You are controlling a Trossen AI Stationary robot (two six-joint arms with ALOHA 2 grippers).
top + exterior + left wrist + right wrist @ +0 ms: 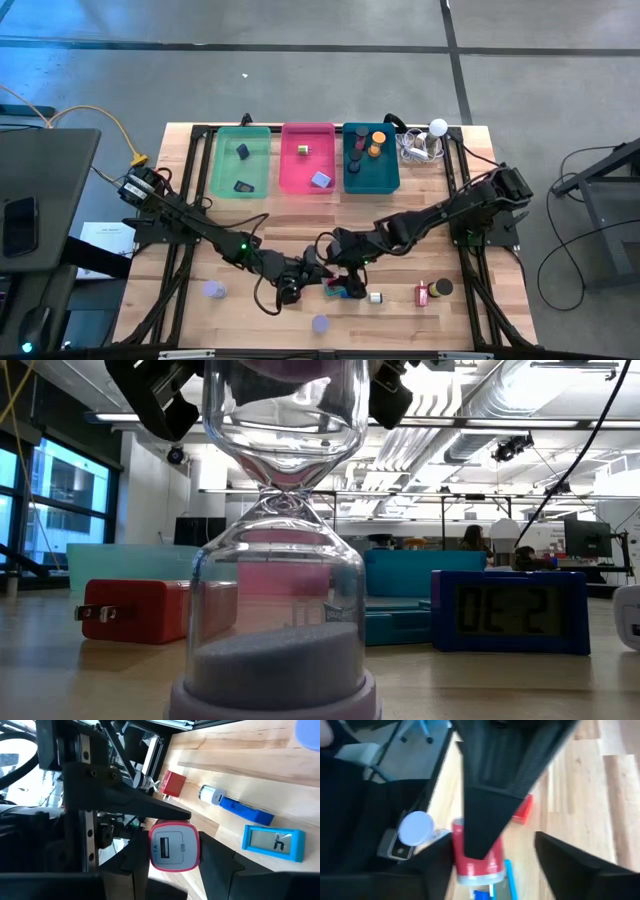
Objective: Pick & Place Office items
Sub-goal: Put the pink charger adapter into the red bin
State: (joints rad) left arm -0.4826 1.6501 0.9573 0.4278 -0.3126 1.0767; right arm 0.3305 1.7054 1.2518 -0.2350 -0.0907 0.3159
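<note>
3 trays (243, 178) sit side by side along the tabletop (190, 300) far edge, w/ small items in each. Cable bundle (421, 148) just right of them. Both claws meet near front-centre; left claw (174, 865) holds a charger block (174, 845). Digital clock (273, 842) and marker (235, 806) lie beside it, plug adapter (422, 294) close by.

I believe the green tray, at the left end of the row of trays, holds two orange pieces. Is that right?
Not quite. The green tray, at the left end of the row of trays, holds two dark pieces, not orange ones. The orange pieces lie in the teal tray at the other end. The high view shows this.
</note>
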